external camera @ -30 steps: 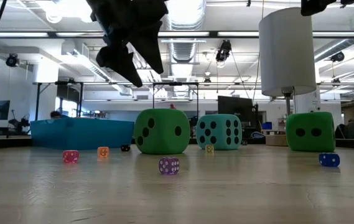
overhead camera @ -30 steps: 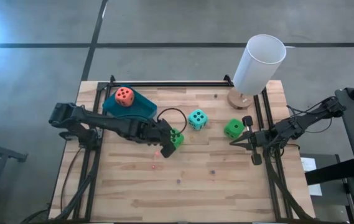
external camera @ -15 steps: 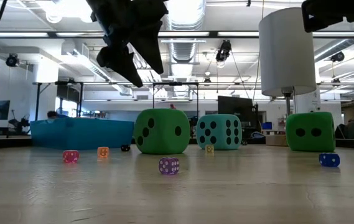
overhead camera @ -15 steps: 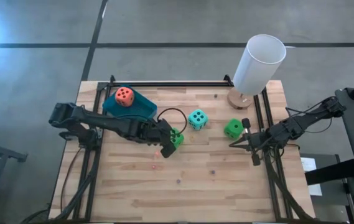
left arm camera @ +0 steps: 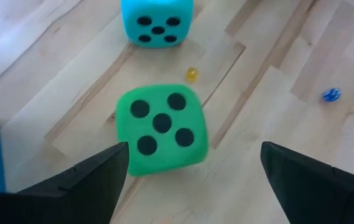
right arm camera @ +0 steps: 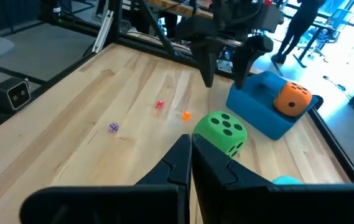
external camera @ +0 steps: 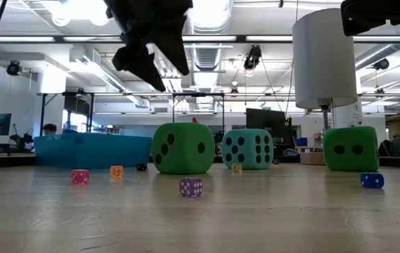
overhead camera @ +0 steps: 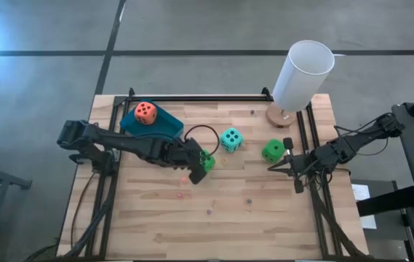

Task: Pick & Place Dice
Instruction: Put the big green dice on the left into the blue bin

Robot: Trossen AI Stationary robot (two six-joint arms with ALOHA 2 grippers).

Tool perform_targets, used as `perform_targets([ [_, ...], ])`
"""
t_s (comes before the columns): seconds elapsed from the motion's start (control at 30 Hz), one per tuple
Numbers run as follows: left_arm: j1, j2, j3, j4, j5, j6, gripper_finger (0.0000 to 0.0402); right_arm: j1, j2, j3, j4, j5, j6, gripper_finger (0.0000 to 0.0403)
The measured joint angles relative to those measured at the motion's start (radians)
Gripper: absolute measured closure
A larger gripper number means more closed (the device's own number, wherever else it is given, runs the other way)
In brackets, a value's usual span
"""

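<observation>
From above, the left tool (overhead camera: 195,164) covers most of the nearer green die (overhead camera: 207,161), so we only catch its corner. The orange-red die (external camera: 195,121) is completely hidden in the low view, behind the side of the blue tray. The teal die (right arm camera: 287,181) is cut off in the right wrist view. The tiny dice (overhead camera: 181,194) on the surface are too small to read.

Left tool (overhead camera: 198,169) hovers with fingers spread wide; right tool (overhead camera: 273,166) pinched together.
</observation>
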Motion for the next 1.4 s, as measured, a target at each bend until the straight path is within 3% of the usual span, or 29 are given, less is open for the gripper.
perform_targets([
  [0.27, 0.000, 0.059, 0.070, -0.037, 0.000, -0.005, 0.0025, 0.000, 0.000, 0.000, 0.001, 0.000, 0.000, 0.0394],
  [0.6, 0.045, 0.197, 0.223, -0.227, 0.005, -0.047, 0.0029, 0.000, 0.000, 0.000, 0.003, 0.000, 0.000, 0.0394],
  [1.4, 0.093, 0.256, 0.173, -0.147, 0.068, -0.050, 0.0040, 0.000, 0.000, 0.000, 0.003, 0.000, -0.001, 0.0394],
])
